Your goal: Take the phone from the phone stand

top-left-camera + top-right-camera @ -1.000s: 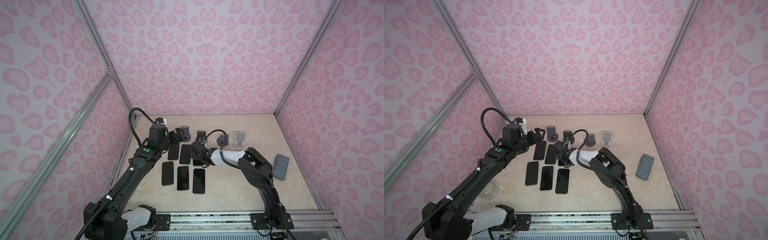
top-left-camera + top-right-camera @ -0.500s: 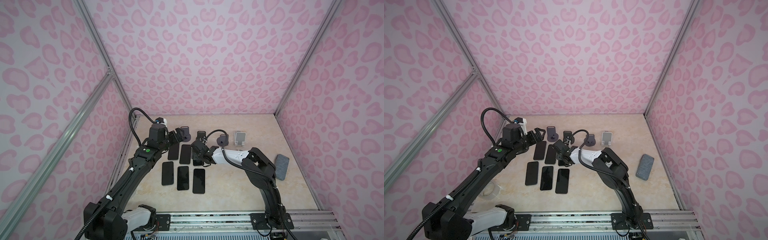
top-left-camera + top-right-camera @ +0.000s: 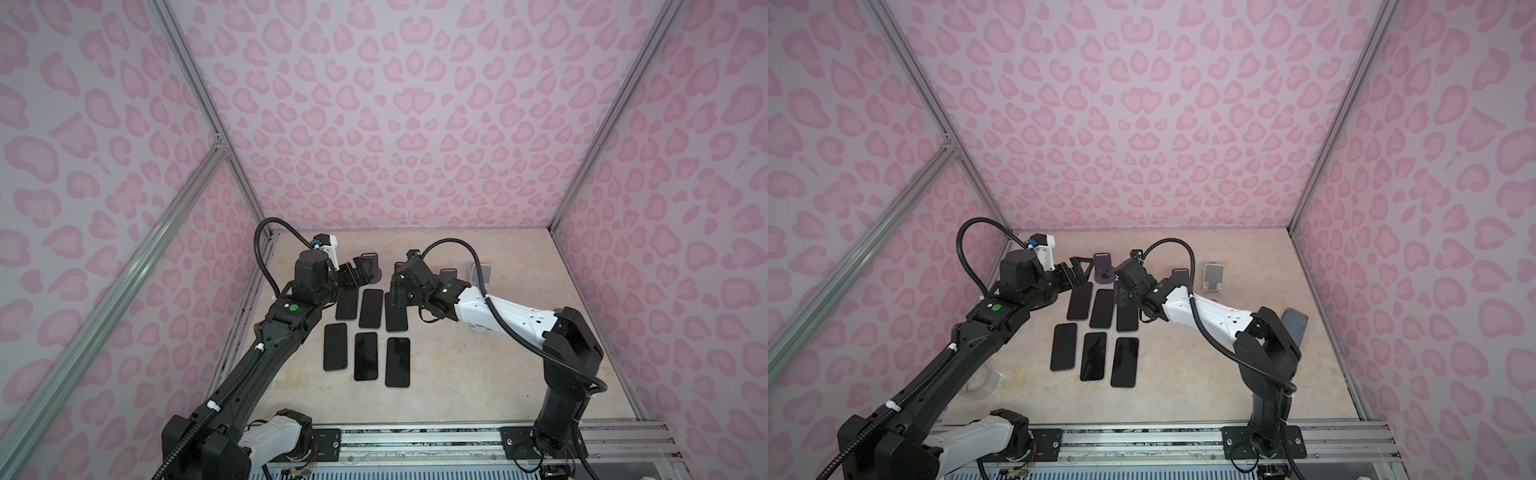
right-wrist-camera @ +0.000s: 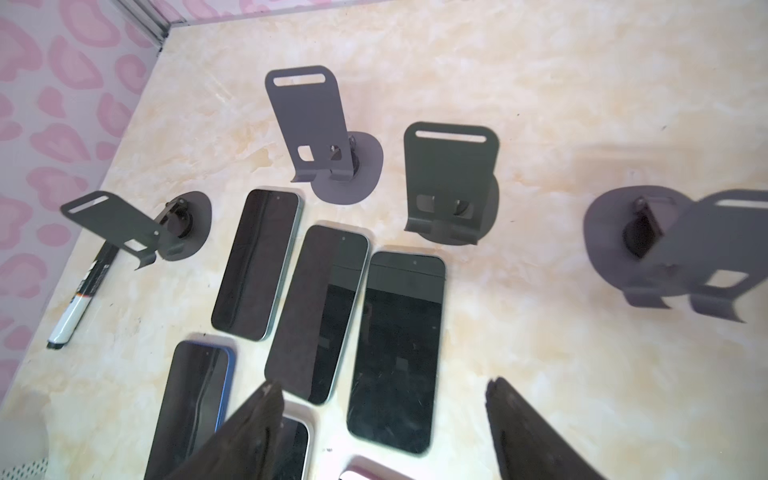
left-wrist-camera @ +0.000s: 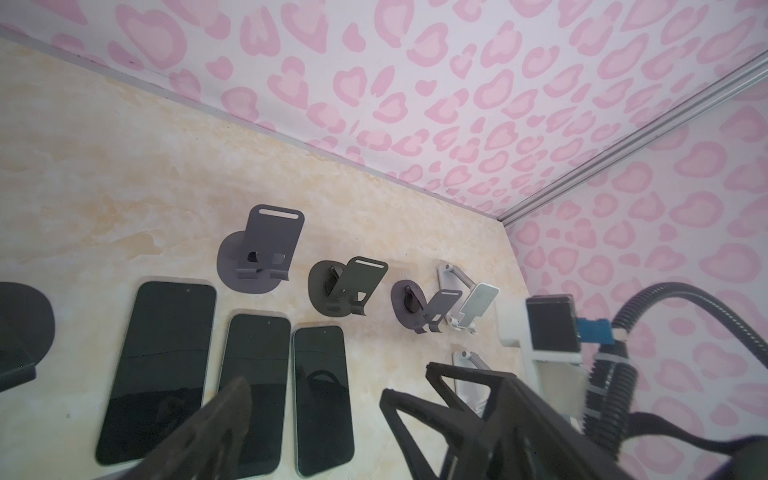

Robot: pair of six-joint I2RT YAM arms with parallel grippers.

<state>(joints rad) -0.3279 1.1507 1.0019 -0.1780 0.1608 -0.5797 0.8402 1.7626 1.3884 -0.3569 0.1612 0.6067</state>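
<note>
Beige marbled table (image 3: 478, 374), pink-patterned walls (image 3: 395, 104) all round. Well above it, the right gripper (image 4: 382, 384) hangs with its fingers apart and holds nothing. Beneath it the phone (image 4: 395, 353) lies flat, screen up, at the right end of a row of three (the other phones (image 3: 365, 361) lie flat alongside and in a nearer row). The left gripper (image 5: 320, 386) is spread wide and holds nothing, high above the table. The phone stands (image 4: 451, 183) line up behind the phones.
</note>
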